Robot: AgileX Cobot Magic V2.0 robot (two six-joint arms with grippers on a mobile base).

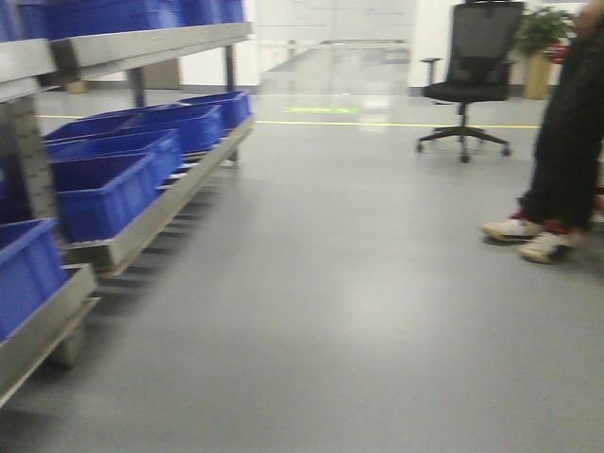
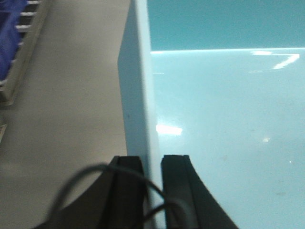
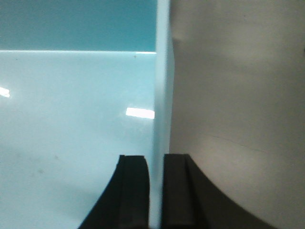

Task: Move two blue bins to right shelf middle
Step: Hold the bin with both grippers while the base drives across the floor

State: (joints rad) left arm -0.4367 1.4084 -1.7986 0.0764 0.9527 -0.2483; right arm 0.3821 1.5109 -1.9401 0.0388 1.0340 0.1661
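The left end effector (image 2: pixel 151 164) and right end effector (image 3: pixel 156 164) are pinching opposite walls of the bin (image 2: pixel 219 124). It is probably being carried now; the next move is calling for finding the right shelf.

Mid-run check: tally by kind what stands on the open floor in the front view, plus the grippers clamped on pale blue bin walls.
Office chair: 1
Person, legs only in view: 1
Potted plant: 1
Grippers shut on the wall of a pale blue bin: 2, left gripper and right gripper
Total: 5

dark blue crates (image 1: pixel 99 198) on shelf (image 1: pixel 160 42); office chair (image 1: pixel 486 42).
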